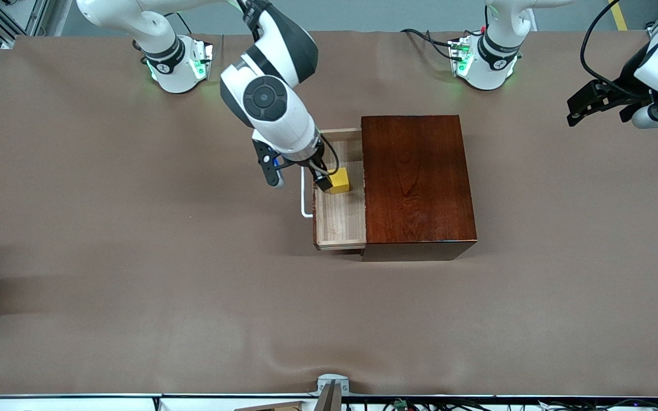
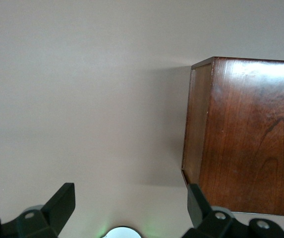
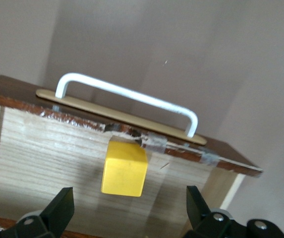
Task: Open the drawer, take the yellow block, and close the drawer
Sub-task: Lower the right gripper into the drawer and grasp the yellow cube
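Observation:
The drawer (image 1: 340, 220) of pale wood stands pulled out of the dark reddish-brown box (image 1: 417, 182) toward the right arm's end of the table. Its white bar handle (image 1: 304, 200) faces that end. The yellow block (image 1: 340, 181) rests on the drawer floor, about midway between the front board with the handle (image 3: 127, 96) and the box. My right gripper (image 1: 324, 177) hangs open over the drawer, right above the block (image 3: 124, 167). Its fingers (image 3: 62, 203) stand wide apart, clear of the block. My left gripper (image 1: 600, 111) waits open in the air at the left arm's end of the table.
Brown cloth covers the whole table (image 1: 135, 257). In the left wrist view the box (image 2: 251, 134) shows beside bare cloth, apart from the left gripper (image 2: 132, 198). The two arm bases (image 1: 177, 65) stand along the table's robot edge.

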You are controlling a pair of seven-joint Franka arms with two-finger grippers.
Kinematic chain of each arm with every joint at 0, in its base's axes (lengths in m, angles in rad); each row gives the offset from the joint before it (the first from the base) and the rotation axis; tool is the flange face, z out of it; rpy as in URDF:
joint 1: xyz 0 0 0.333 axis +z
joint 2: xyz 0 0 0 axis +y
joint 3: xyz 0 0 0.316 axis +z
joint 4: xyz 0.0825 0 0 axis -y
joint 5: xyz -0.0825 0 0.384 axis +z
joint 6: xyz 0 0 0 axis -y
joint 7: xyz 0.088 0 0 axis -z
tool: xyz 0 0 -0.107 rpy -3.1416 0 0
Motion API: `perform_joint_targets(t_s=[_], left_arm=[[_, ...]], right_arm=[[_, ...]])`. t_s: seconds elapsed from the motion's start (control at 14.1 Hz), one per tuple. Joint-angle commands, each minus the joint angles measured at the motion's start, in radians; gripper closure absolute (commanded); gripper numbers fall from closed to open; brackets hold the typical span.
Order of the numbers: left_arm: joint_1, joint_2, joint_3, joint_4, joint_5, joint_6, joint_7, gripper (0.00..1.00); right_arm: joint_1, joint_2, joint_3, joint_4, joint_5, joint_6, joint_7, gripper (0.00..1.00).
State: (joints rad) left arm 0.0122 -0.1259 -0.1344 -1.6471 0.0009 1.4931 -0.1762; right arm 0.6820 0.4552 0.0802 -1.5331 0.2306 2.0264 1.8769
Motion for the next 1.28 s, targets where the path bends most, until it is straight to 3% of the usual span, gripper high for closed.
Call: perform_joint_targets(t_s=[0.0, 0.92, 0.99, 1.06, 1.14, 1.21], left_arm=[[0.020, -0.015, -0.013, -0.014, 0.007, 0.012, 0.015, 0.00], [0.015, -0.014, -0.016, -0.011, 0.007, 0.015, 0.015, 0.00], [0.015, -0.015, -0.016, -0.011, 0.007, 0.015, 0.015, 0.00], [0.015, -0.015, -0.016, -0.010, 0.007, 0.015, 0.015, 0.00], [0.015, -0.015, -0.016, -0.010, 0.007, 0.015, 0.014, 0.00], [0.014, -0.015, -0.017, -0.010, 0.007, 0.015, 0.014, 0.00]], right_arm=[[0.046, 0.049, -0.013, 0.018, -0.002, 0.069, 0.071, 0.00], [0.083, 0.161, -0.019, 0.014, -0.042, 0.135, 0.122, 0.00], [0.080, 0.161, -0.019, 0.014, -0.042, 0.133, 0.116, 0.22], [0.076, 0.160, -0.017, 0.017, -0.040, 0.129, 0.110, 0.59], [0.076, 0.157, -0.017, 0.021, -0.040, 0.127, 0.111, 0.88], [0.076, 0.155, -0.017, 0.024, -0.040, 0.127, 0.111, 1.00]])
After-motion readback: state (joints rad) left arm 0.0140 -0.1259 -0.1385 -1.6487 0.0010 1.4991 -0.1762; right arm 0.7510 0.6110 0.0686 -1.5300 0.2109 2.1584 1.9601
